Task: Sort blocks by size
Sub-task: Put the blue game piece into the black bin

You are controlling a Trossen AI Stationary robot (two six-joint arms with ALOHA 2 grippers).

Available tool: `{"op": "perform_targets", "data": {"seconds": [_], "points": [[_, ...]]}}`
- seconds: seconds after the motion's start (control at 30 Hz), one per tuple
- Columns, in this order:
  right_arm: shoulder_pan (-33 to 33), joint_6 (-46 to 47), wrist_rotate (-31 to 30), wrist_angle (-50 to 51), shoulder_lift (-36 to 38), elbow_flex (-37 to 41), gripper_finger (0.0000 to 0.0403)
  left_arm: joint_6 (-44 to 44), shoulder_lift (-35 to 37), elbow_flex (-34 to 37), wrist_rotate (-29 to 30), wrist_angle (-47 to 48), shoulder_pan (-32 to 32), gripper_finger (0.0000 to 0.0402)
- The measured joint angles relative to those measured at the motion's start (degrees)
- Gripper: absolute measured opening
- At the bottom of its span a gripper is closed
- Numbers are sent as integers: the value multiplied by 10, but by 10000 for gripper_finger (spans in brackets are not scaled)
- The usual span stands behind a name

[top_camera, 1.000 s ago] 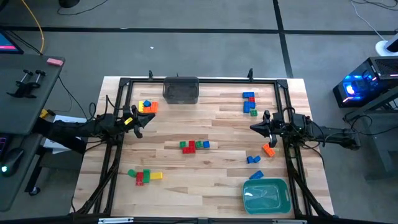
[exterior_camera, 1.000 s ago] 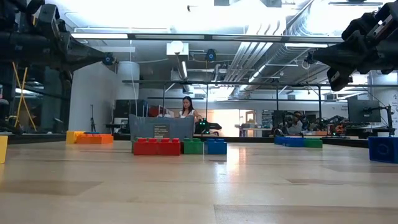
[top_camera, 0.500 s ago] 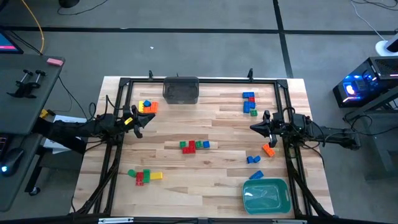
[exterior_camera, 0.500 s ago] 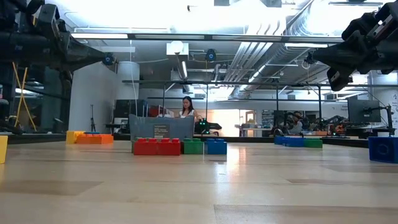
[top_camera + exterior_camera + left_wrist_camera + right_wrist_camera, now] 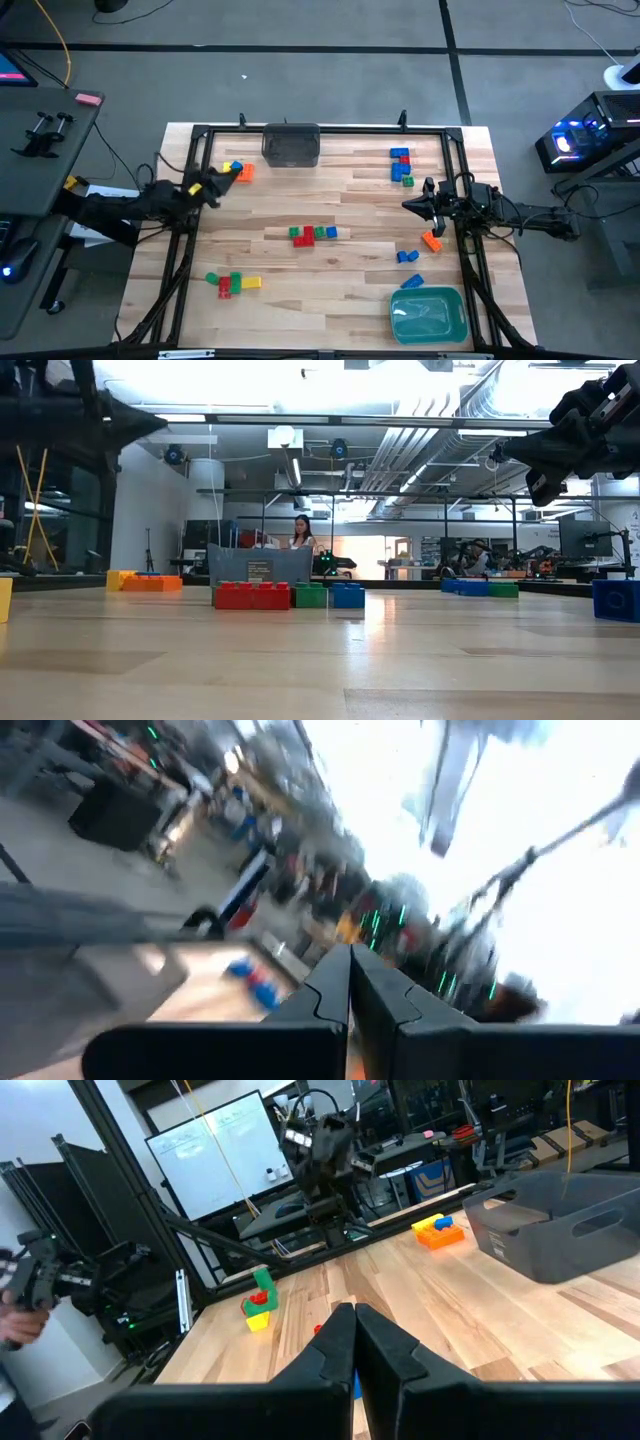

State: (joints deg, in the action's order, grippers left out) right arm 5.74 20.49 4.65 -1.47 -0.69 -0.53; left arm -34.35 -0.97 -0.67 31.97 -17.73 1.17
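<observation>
- Left tool [image 5: 233, 172] — fingers [image 5: 345, 982] pressed together, nothing between them. In the high view it sits over the far-left part of the surface [image 5: 350, 215], just beside the orange, blue and yellow cluster [image 5: 238, 170]; whether it touches a brick there is hard to say, since the arm partly covers them.
- Right tool [image 5: 408, 205] — also fully closed and empty, hanging above the right side of the surface, its tip pointing toward the middle.
- Blocks lie in several groups on the wood:
  - a red, green and blue row [image 5: 313, 234] near the middle, seen side-on in the low view as red, green, blue in a line [image 5: 288, 596];
  - a blue, red and green stack-like run [image 5: 401, 166] at the far right;
  - an orange brick [image 5: 432, 241] just beside the right arm, with two blue bricks [image 5: 408, 256] nearer the front;
  - a green, red and yellow group [image 5: 233, 282] at the front left.
- Grey bin [image 5: 291, 146] stands at the far edge, centred; no bricks can be made out in it.
- Teal tray [image 5: 429, 314] sits at the front right corner, with a blue brick right at its far edge.
- A person [image 5: 300, 533] shows in the room beyond the surface, in the low view.
</observation>
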Motion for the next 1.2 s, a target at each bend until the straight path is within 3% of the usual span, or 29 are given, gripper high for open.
{"op": "perform_targets", "data": {"seconds": [0.2,0.23,0.37,0.43,0.53,0.73,0.83,0.9,1.07,1.2], "points": [[0,0,0,0,0,0,1,-52,-26,0,189,-133,-9,1],[0,0,0,0,0,0,1,-75,-46,0,181,-151,-16,1],[0,0,0,0,0,0,1,-108,-165,-55,26,-185,-31,1],[0,0,0,0,0,0,1,-94,-233,-103,13,-160,-32,1],[0,0,0,0,0,0,1,-37,-311,-207,11,-43,-44,1],[0,0,0,0,0,0,1,-71,-418,-477,1,528,-152,48],[0,0,0,0,0,0,1,-70,-472,-555,0,701,-240,95],[0,0,0,0,0,0,1,-52,-503,-573,-15,726,-299,129],[0,0,0,0,0,0,1,27,-589,-574,-143,719,-400,199],[0,0,0,0,0,0,1,69,-677,-574,-164,745,-440,229]]}}
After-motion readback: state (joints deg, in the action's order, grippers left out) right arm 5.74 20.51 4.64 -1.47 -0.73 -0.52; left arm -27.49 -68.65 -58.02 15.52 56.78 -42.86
